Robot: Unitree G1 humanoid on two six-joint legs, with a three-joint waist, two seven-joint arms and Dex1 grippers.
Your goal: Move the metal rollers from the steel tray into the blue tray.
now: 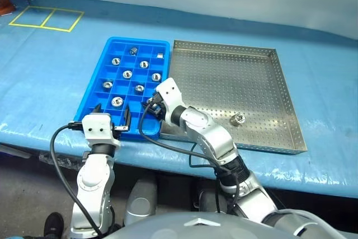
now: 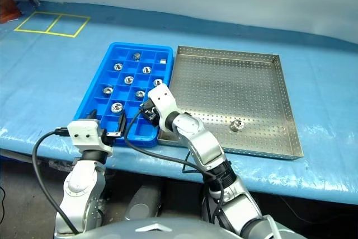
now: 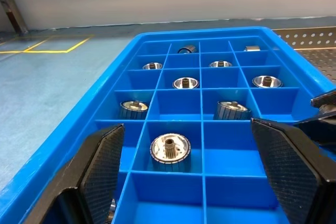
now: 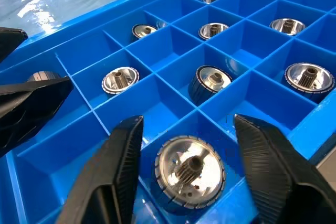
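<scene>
The right hand (image 4: 184, 145) is seen parted over a near compartment of the blue tray (image 1: 92, 90), straddling a metal roller (image 4: 189, 174) lying released there, no grip visible. The left hand (image 3: 189, 166) is held wide open at the tray's near edge, empty. Several rollers are spread among compartments; one roller (image 1: 238, 119) is left in the steel tray (image 1: 288, 99) on the counter (image 1: 50, 71)

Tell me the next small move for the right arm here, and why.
Probably lift the right gripper clear of the blue tray and swing toward the steel tray. Its fingers stand apart on either side of a metal roller that sits in a compartment, so that one looks delivered. One more roller lies on the steel tray, waiting to be picked.
</scene>
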